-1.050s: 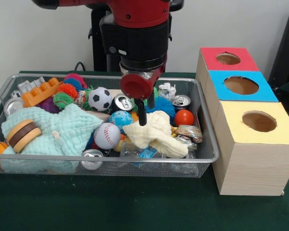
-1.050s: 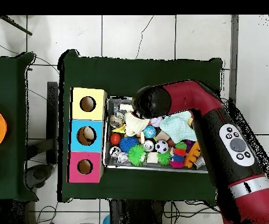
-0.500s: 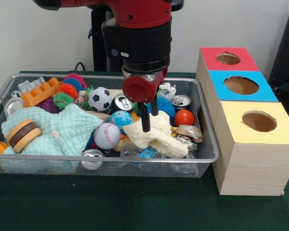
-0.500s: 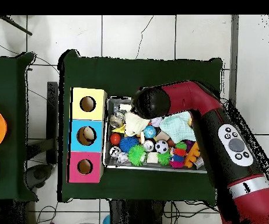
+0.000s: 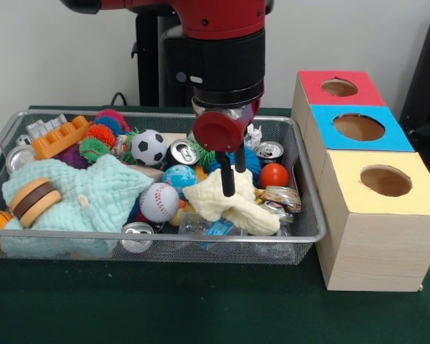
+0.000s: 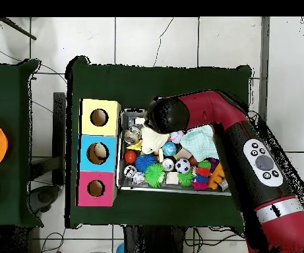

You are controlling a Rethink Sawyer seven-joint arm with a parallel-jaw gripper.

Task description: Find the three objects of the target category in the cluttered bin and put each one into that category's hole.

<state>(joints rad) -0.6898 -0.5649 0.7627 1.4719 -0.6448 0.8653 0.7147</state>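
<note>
— What hides most?
— The arm [image 6: 207, 115] covers much of the bin [image 5: 309, 215] from overhead, gripper included.
— And the gripper [image 5: 233, 179]?
— Its dark fingers [image 5: 228, 180] press into a crumpled pale yellow cloth [image 5: 233, 203]; whether they pinch it cannot be told.
— Anything beside it?
— From the front, a red ball [image 5: 274, 175] just right, a baseball [image 5: 160, 201] left, cans partly buried.
</note>
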